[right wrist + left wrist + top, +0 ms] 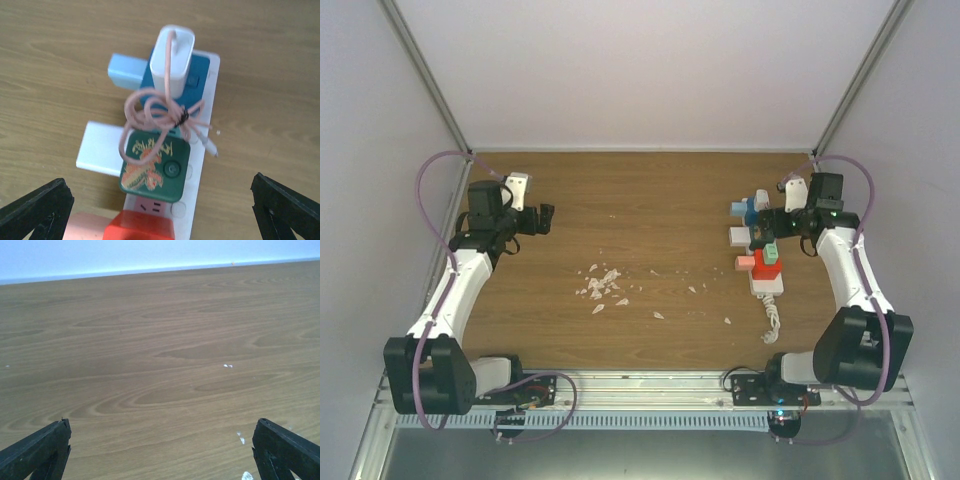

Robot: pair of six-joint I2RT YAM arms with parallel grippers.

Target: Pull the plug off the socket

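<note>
The right gripper (159,185) hung spread above the power strip (209,95) and white plug (172,57). The left gripper (162,424), likewise spread, stood well apart.

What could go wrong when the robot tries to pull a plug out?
1. The pink cable draped over the green adapter could snag the open right gripper.
2. The white charger sits right next to that adapter, so the gripper may grab the wrong one.
3. Nothing holds the power strip down. The left gripper is far off, so the strip might lift too.
</note>
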